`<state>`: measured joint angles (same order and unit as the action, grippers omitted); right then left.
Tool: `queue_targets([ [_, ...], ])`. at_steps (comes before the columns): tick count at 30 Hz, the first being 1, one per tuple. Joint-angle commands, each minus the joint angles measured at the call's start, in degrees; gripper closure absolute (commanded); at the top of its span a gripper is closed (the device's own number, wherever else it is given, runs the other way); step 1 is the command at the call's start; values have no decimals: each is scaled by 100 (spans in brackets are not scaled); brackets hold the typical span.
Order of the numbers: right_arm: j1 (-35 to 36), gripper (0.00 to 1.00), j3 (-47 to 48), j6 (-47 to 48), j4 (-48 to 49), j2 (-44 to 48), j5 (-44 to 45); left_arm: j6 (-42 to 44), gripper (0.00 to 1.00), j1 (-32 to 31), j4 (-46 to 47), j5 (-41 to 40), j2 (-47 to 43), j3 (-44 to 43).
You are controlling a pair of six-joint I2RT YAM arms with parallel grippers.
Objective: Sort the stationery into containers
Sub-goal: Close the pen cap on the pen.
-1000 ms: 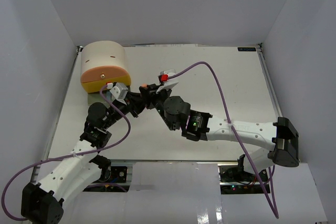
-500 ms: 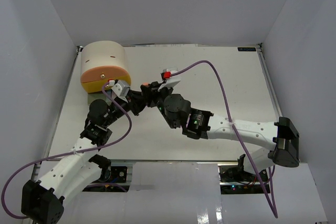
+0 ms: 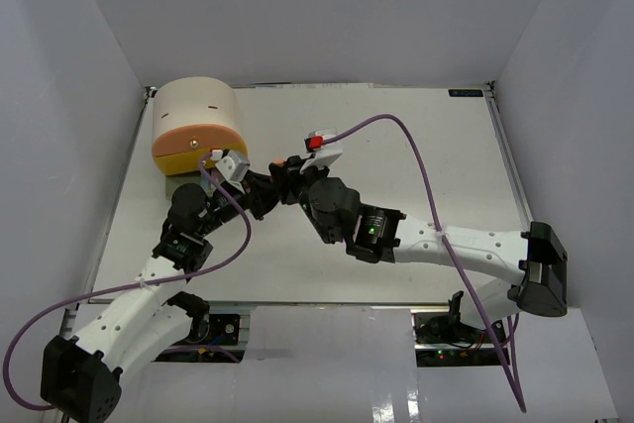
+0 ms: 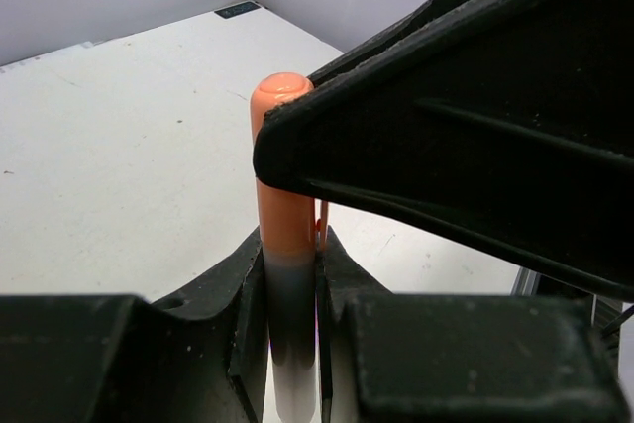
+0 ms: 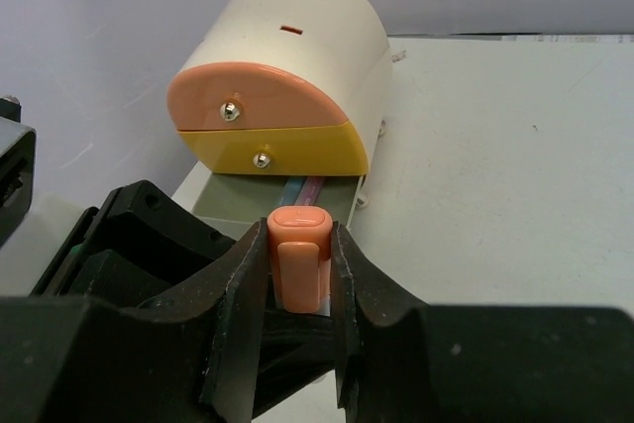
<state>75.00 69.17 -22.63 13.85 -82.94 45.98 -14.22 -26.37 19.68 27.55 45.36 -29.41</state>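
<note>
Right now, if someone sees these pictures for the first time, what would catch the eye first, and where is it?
First comes the orange-capped pen, gripped at once by the left gripper on its pale body and the right gripper on its cap, just in front of the beige cabinet. That cabinet stands at the far left of the table. Its lowest drawer is pulled open, with blue and pink pens inside.

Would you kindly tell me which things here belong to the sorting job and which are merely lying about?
Job: orange-capped white pen; beige half-cylinder cabinet; coloured pens in its open bottom drawer.
Lying about: purple cable; small black label on white table.
</note>
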Motion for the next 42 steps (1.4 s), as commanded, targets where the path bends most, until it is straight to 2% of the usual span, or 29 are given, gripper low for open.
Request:
queue_targets([
  [1,410,85,-378,-172,-1534,-223,-739,16,99,62,1171,-137,-378,-523],
  [8,410,83,-334,13,-1280,-109,-529,-151,94,62,818,198,-634,154],
  [16,410,78,-299,101,-1086,84,-370,-204,86,62,800,181,-502,225],
  [42,313,59,255,347,-998,50,-54,-257,83,62,748,216,-467,216],
])
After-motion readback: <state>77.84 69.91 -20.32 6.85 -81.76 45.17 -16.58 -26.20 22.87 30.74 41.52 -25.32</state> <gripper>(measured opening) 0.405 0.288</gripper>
